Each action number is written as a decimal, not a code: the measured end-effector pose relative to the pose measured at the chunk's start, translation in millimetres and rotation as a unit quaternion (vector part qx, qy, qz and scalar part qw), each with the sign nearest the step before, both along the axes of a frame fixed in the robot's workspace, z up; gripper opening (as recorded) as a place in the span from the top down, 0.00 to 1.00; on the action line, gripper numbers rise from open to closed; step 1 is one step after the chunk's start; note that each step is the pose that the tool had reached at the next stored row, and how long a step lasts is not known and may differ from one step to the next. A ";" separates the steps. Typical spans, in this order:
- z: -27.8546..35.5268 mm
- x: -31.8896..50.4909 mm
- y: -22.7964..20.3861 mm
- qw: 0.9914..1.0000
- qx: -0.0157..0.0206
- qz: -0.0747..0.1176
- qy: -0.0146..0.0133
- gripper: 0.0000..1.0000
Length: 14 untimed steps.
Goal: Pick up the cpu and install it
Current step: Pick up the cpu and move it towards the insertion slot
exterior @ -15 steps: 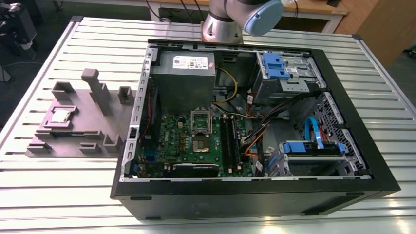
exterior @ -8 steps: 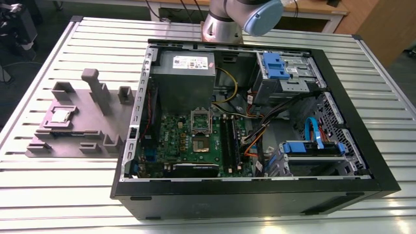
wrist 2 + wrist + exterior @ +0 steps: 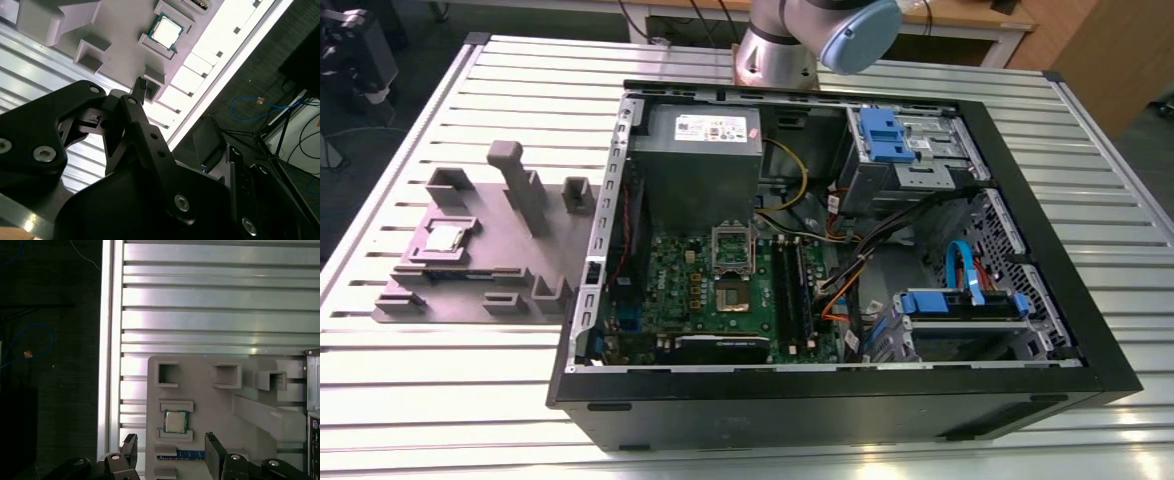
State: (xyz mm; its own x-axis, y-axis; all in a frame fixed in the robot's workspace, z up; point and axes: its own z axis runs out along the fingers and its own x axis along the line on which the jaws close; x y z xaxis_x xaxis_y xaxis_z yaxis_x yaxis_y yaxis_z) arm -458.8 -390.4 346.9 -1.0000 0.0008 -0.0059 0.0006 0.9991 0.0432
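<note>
Exterior view: seeing the cpu point(image 3: 447, 237) lying flat in a square pocket of the grey fixture plate point(image 3: 520, 262), just beside the open PC case point(image 3: 854, 400) stuffed with motherboard point(image 3: 720, 290), power supply point(image 3: 698, 150), cables point(image 3: 854, 270) and drive bays point(image 3: 901, 150). Second wrist view: cpu point(image 3: 164, 31) with shiny lid up, alone in its pocket. First wrist view: gripper point(image 3: 170, 437) spread open, holding nothing, hovering near the cpu point(image 3: 176, 421). Probably light, stiff, slick on top and fragile underneath, so best pinched by opposite edges
</note>
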 end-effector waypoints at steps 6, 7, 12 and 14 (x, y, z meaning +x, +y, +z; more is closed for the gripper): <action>-1.0 0.0 0.0 1.000 0.000 0.000 0.000 0.35; -1.0 0.4 0.0 1.000 0.000 0.000 0.000 0.35; -1.0 0.7 0.0 1.000 0.000 0.000 0.000 0.35; -1.1 0.9 0.0 1.000 0.000 0.000 0.000 0.35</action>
